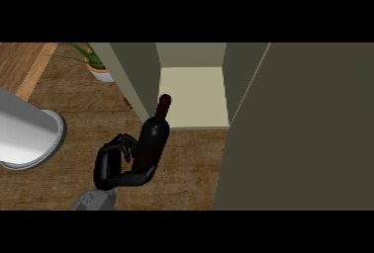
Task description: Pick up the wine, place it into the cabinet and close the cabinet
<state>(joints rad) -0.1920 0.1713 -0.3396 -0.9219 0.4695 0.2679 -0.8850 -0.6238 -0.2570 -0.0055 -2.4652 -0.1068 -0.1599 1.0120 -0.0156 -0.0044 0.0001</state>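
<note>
Black hand (116,165) curled round the wine (150,143) (neck tilted forward), just before the open cabinet (191,96)

Black robot hand (116,160) on a grey forearm, curled round a black wine bottle (150,146) with a dark red cap. Beneath it, brown wood-grain bench (175,168). Ahead and right, olive-grey cabinet (306,128) with a pale cream shelf inside. Far left, shiny silver-grey pot (25,133). Ahead-left, white planter (101,74) with green leaves.
</note>
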